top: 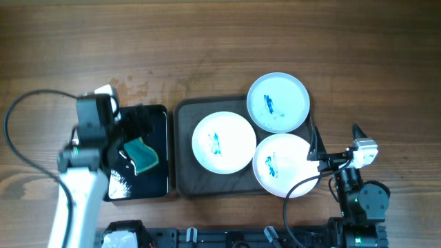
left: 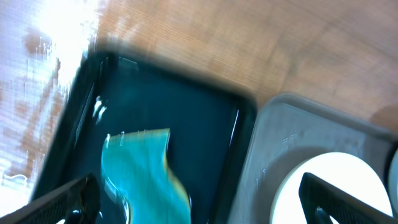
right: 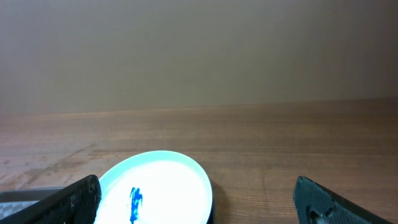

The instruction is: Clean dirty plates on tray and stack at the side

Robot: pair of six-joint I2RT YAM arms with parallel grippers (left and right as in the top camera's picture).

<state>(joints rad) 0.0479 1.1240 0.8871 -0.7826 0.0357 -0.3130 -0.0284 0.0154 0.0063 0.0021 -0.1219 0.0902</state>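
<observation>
Your left gripper point(left: 196, 196) hangs with its jaws wide apart over the small black tray point(top: 157, 117), holding nothing. Picking up the teal sponge point(top: 141, 155) looks like the step in hand. In the wrist view the sponge sits off-centre, nearer the finger at 9 o'clock. Shift that way until it lies midway between the fingers, then come straight down and close across its narrow waist, not on a corner. That picture is blurred, so settle before you descend, and keep the fingertips off the tray's raised rim.

Your left arm rises from the table's 6 o'clock edge, with the wrist turned toward 3 o'clock and pitched down at the sponge.

At 3 o'clock of the black tray lies the large dark tray point(top: 185, 138) with all three plates, each with a blue smear. One white plate point(top: 223, 142) sits at its centre. The pale blue plate point(top: 278, 102) lies at 1 o'clock, overhanging the far rim. The second white plate point(top: 281, 165) is at 4 o'clock.

Your right gripper point(right: 198, 202) is also spread wide and empty, just at 3 o'clock of that last plate. Its arm is folded low and the fingers point level toward 12 o'clock. I would leave it parked there.
</observation>
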